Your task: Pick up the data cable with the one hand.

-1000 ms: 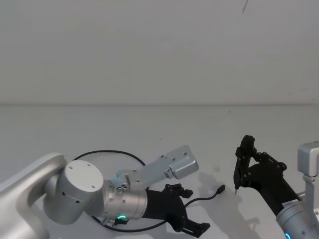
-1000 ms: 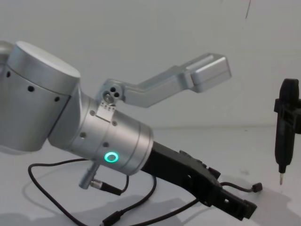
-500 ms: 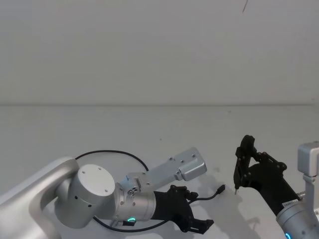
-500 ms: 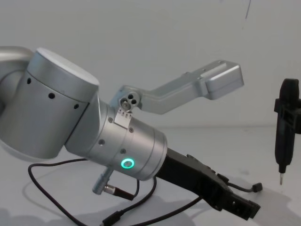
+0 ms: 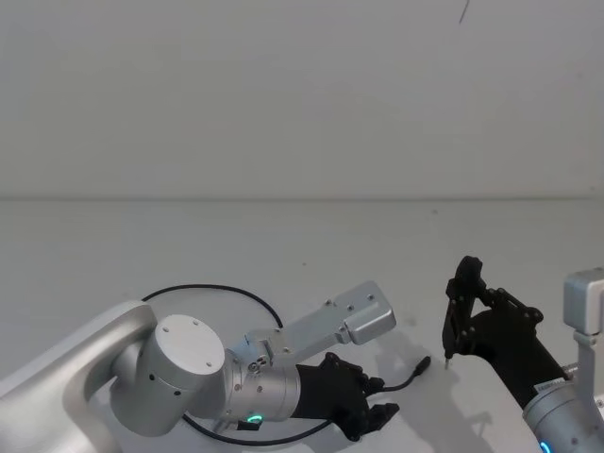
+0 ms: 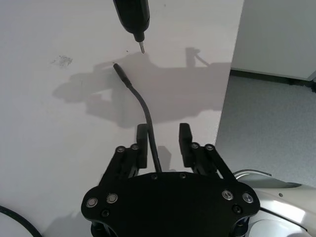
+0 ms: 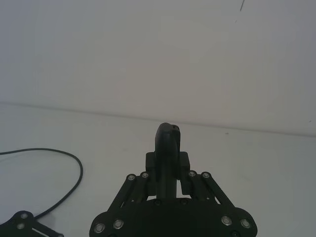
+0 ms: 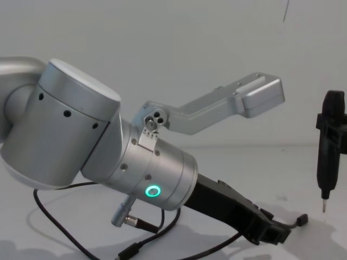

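Note:
The data cable [image 5: 215, 289] lies looped on the white table, and its free end with a small black plug [image 5: 422, 361] points toward the right arm. My left gripper [image 5: 373, 411], the one hand, is low over that end stretch. In the left wrist view the left gripper [image 6: 163, 148] is open, and the cable [image 6: 143, 106] runs between its fingers [image 6: 142, 146], close to one of them. In the chest view its tips [image 8: 275, 234] sit just behind the plug [image 8: 302, 219]. My right gripper [image 5: 469, 316] stands at the right, shut on a slim upright black tool [image 8: 328, 157].
The tool's metal tip [image 6: 141, 48] hangs just beyond the cable's plug. A silver bracket [image 5: 357, 317] sticks out above the left wrist. A short wire with a metal plug [image 8: 132, 219] hangs under the left arm. The table edge [image 6: 223, 128] drops to the floor close beside the left gripper.
The left arm has pushed forward and to the right and come down. Its gripper now straddles the cable's end stretch, with narrower jaws. The right arm and tool have not moved.

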